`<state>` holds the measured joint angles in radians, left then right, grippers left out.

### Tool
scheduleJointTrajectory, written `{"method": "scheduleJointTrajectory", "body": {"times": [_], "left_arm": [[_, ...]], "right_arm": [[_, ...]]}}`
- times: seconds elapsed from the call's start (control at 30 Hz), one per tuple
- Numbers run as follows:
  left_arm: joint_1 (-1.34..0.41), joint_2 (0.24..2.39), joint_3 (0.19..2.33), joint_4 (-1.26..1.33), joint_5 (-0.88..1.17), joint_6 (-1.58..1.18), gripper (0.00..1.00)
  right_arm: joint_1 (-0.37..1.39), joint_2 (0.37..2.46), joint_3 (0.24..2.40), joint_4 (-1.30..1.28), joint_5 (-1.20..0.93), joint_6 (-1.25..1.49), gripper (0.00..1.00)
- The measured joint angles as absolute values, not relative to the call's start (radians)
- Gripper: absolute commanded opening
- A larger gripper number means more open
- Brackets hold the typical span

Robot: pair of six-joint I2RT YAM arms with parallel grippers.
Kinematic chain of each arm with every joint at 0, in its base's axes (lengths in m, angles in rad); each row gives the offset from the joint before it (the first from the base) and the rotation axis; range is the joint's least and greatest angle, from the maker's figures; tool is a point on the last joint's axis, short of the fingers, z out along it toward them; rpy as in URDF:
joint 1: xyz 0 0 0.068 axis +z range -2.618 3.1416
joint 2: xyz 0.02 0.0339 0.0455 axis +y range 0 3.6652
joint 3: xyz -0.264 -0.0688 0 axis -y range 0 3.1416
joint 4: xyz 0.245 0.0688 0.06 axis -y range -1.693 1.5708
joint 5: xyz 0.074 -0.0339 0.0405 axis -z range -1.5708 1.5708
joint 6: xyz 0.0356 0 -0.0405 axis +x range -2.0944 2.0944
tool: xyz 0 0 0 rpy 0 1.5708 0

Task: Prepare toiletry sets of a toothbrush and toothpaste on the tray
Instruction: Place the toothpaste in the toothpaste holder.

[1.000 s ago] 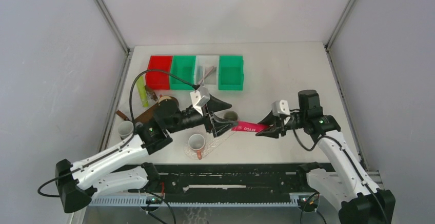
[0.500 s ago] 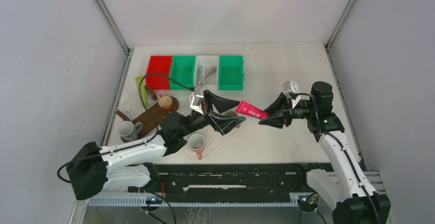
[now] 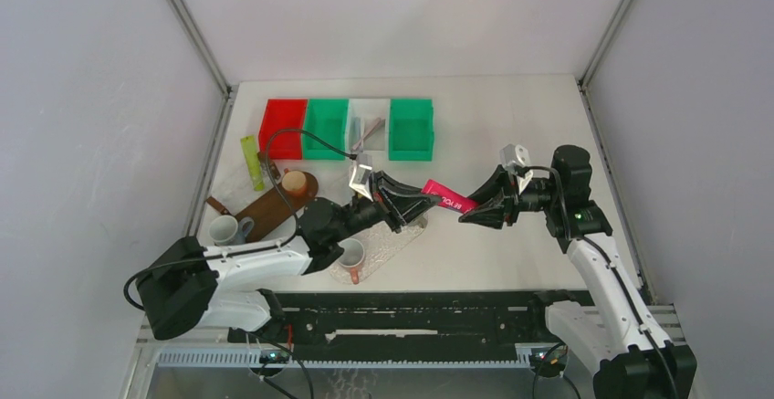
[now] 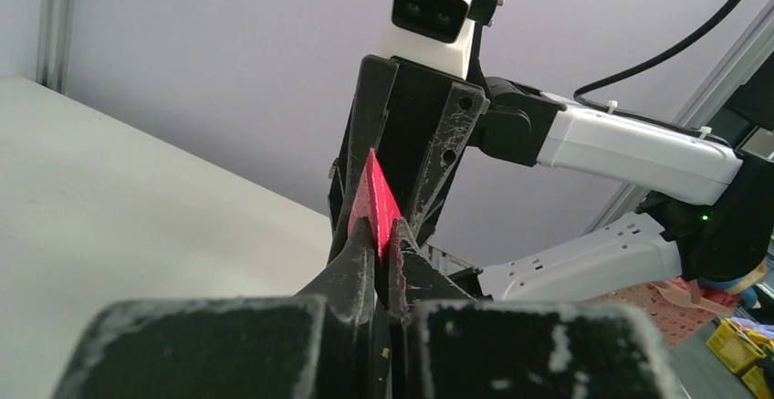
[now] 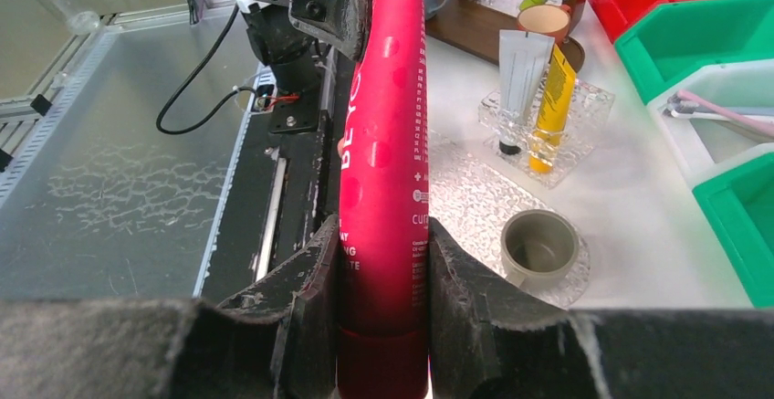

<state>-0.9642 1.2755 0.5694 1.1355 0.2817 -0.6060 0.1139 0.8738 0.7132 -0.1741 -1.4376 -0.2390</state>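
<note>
Tube: we see a glossy red plastic toothpaste tube with white lettering. It is held in the air above the white bench, between the two arms.
Left fingers: the left fingers reach in from 8 o'clock in the top view. They are pinched tight on the tube's flat crimped end. In the left wrist view the red seam stands up out of their tips.
Right fingers: the right fingers reach in from 3 o'clock. They are set narrow and clamp the cap end, one pad on each side of the round body.
Tube's lie: from above it runs from 10 o'clock (crimp) to 4 o'clock (cap), bridging both pairs of fingers.
Tray: a clear patterned glass tray lies on the bench at 7 o'clock of the tube. A small grey round cup sits on it.
Holder: at 12 o'clock of the grey cup in the right wrist view we see a clear faceted block. A white tube and a yellow tube stand upright in it.
Bins: one red, two green and one white plastic bin form a row at the bench's 12 o'clock side. A pale pink toothbrush lies in the white one.
</note>
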Motion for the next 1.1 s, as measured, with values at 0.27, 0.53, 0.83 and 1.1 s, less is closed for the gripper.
{"method": "scheduleJointTrajectory", "body": {"times": [0.27, 0.53, 0.83, 1.1], "left_arm": [[-0.950, 1.208, 0.569, 1.028, 0.297, -0.586, 0.00], [-0.799, 0.860, 0.649, 0.348, 0.244, -0.457, 0.00], [-0.406, 0.580, 0.852, -0.392, -0.117, -0.293, 0.00], [-0.019, 0.618, 0.868, -0.458, -0.305, -0.222, 0.00]], "right_arm": [[0.120, 0.872, 0.713, -0.199, -1.441, -0.270, 0.78], [0.113, 0.857, 0.713, -0.208, -1.409, -0.279, 0.82], [0.110, 0.857, 0.713, -0.213, -1.341, -0.279, 0.82], [0.110, 0.857, 0.713, -0.217, -1.309, -0.282, 0.82]]}}
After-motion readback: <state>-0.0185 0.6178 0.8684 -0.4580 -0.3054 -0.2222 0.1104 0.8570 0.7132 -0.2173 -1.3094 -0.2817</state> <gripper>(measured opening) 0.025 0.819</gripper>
